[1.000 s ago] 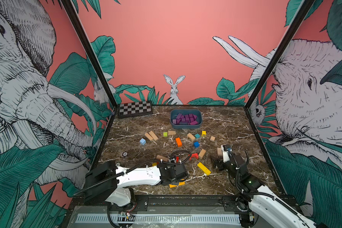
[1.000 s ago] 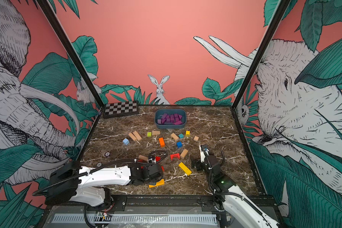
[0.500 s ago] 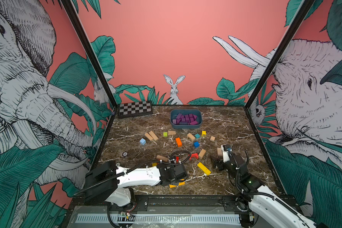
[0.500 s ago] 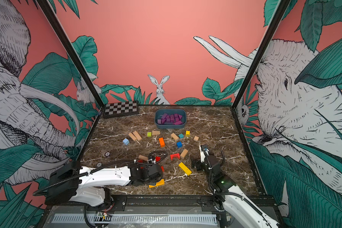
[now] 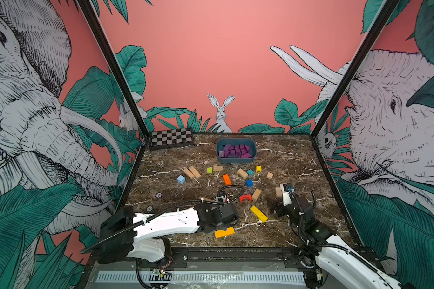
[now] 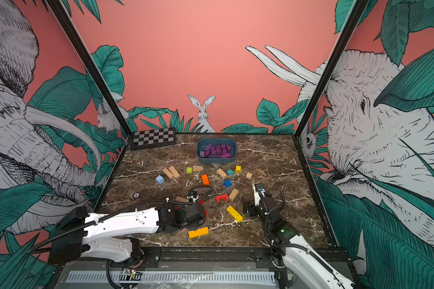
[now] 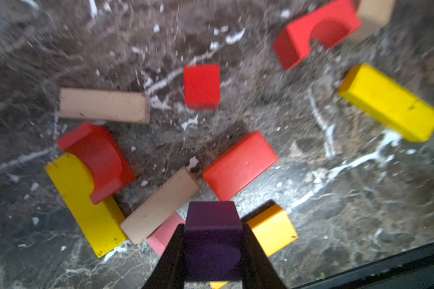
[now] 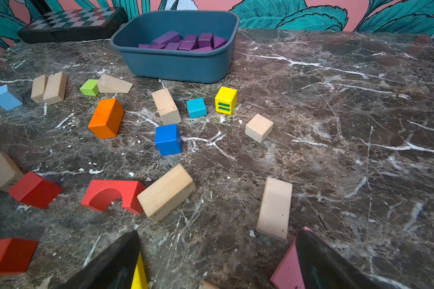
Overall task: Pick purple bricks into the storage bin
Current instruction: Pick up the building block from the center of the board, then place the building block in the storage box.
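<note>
Left gripper point(image 7: 213, 232) jaws clamp a matte purple wooden cube point(image 7: 212, 217) over the veined marble tabletop point(image 7: 361, 212); right gripper point(image 8: 217, 250) jaws stand apart.

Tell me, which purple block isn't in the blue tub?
The one purple brick clamped in the left gripper. All the other purple bricks lie inside the storage bin.

Both top views look down from above the near edge over the whole worktop point(image 5: 286, 160). Left wrist view sits close above it. Right wrist view looks low across it toward the storage bin point(image 8: 176, 65), shared with both top views.
</note>
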Controlling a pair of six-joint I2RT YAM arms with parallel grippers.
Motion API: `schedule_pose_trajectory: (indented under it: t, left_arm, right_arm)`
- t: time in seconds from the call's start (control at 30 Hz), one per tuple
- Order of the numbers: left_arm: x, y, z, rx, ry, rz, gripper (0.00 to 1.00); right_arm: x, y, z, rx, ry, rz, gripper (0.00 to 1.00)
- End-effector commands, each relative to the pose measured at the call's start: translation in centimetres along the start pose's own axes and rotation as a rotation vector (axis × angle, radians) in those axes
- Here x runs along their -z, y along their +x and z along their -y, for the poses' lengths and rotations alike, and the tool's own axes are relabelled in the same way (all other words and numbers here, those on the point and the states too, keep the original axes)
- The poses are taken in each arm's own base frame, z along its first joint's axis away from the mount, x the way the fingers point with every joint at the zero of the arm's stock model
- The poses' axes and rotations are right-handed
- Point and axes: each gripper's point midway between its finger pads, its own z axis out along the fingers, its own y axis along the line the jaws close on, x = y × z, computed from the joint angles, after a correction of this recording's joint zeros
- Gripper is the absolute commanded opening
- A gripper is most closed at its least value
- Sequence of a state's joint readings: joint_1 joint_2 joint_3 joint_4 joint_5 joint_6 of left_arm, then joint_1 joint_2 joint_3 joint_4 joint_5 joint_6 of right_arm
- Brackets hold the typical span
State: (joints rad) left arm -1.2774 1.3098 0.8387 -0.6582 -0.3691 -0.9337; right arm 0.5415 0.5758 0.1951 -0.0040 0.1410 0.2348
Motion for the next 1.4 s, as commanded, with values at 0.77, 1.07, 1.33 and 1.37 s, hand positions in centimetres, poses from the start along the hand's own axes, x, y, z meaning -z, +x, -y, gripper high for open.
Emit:
schedule_pose_trajectory:
  t: [0.77,1.07,1.33,1.37]
  left_arm:
    - [-1.9,-36.9,0.4,-0.229,-0.039,0.663,0.08]
    - [-12.8,-41.7,-1.9,-0.165,-0.020,0.587,0.05]
    - [-17.3,-42.7,-2.4,-0.179,-0.038,0.580,0.25]
    - [-17.6,-42.7,-2.4,-0.179,-0.040,0.579,0.26]
  right_arm:
    - [-0.8,-0.5,-0.4,0.013,-0.006,-0.009,0.99]
    - [-1.3,-0.3,-0.4,0.020,0.001,-0.038,0.99]
    - [-1.7,-0.1,-0.5,0.024,0.007,-0.062,0.99]
    - [-1.8,0.0,-0.4,0.024,0.010,-0.066,0.99]
